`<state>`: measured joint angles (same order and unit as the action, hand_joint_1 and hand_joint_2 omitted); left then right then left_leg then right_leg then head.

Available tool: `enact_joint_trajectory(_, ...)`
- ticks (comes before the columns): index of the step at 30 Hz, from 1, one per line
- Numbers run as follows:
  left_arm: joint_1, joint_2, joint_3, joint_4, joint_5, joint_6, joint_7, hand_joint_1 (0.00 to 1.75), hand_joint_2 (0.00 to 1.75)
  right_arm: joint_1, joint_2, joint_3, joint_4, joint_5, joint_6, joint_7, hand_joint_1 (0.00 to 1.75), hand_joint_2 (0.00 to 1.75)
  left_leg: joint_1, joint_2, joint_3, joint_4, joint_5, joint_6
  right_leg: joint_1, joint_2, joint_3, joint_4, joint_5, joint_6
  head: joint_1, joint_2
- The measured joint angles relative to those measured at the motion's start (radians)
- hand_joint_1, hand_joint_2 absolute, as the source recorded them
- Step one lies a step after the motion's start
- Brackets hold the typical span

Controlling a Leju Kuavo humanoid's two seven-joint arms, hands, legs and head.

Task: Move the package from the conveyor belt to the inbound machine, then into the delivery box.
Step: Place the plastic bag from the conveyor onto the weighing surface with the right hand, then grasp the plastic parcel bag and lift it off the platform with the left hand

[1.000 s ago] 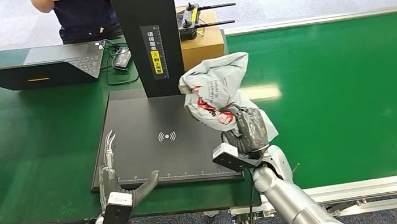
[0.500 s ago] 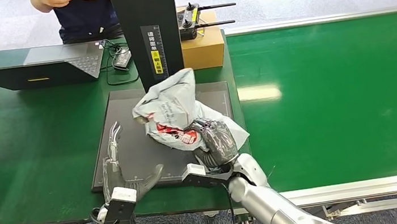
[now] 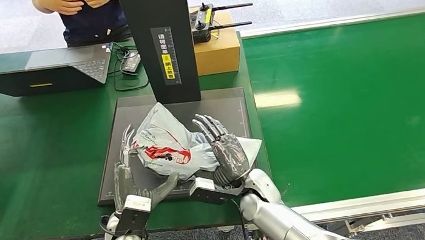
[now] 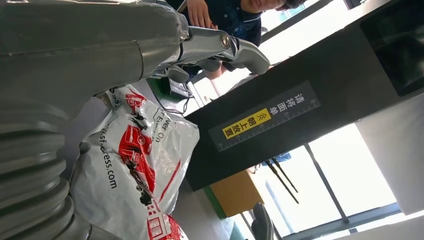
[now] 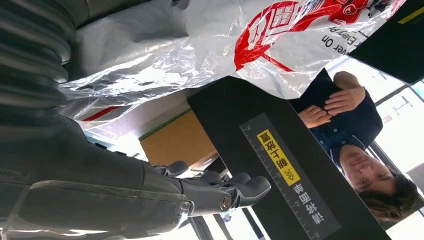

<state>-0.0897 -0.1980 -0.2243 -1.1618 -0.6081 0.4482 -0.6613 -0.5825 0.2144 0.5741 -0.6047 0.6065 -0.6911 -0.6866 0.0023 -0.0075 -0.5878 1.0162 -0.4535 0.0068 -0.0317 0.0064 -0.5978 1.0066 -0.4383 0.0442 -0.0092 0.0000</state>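
Since package [image 3: 167, 147] lies on inbound machine [image 3: 229, 102], first leg done; left robot hand [image 3: 126, 173] and right robot hand [image 3: 224, 149] released, perhaps touching it; delivery box leg remains.

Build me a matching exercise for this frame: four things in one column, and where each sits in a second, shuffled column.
Things:
1. package
2. laptop
3. cardboard box
4. remote controller

Places:
A. on top of the cardboard box
B. on the dark scanner plate, between the left hand and right hand
C. far left of the green table, near the person
D. behind the plate, right of the black column

Pairs: 1-B, 2-C, 3-D, 4-A
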Motion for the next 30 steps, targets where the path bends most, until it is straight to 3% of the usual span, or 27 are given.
enact_joint_trajectory(4,-0.003,0.000,-0.004,0.002,0.000,0.000,0.003,0.00,1.75,0.033,0.000,-0.044,-0.053,0.053,-0.005,-0.007,0.00,1.75,0.000,0.000,0.000,0.000,0.000,0.000,0.000,0.000,0.000,0.000,0.000,0.000,0.000,0.000)
enact_joint_trajectory(9,-0.019,0.000,-0.009,0.015,0.005,0.001,0.003,0.00,1.75,0.114,0.009,-0.153,-0.251,0.065,-0.007,-0.010,0.00,1.75,0.000,0.000,-0.001,0.000,0.000,0.000,0.000,0.000,-0.001,0.000,0.000,0.000,0.000,0.000)
enact_joint_trajectory(16,-0.045,0.000,-0.014,0.052,0.025,0.017,-0.015,0.00,1.75,0.215,-0.001,-0.186,-0.545,-0.151,-0.009,-0.010,0.00,1.75,0.000,0.000,-0.001,0.000,0.000,0.000,0.000,0.000,-0.001,0.000,0.000,0.000,0.000,0.000)
enact_joint_trajectory(22,-0.045,0.005,-0.014,0.067,0.032,0.037,-0.022,0.00,1.75,0.242,-0.061,-0.124,-0.684,-0.414,0.004,-0.010,0.00,1.75,0.000,0.000,-0.001,0.000,0.000,0.000,0.000,0.000,-0.001,0.000,0.000,0.000,0.000,0.000)
enact_joint_trajectory(30,-0.034,0.009,-0.015,0.067,0.015,0.044,-0.001,0.00,1.75,0.242,-0.112,-0.089,-0.711,-0.472,0.044,-0.010,0.00,1.75,0.000,0.000,-0.001,0.000,0.000,0.000,0.000,0.000,-0.001,0.000,0.000,0.000,0.000,0.000)
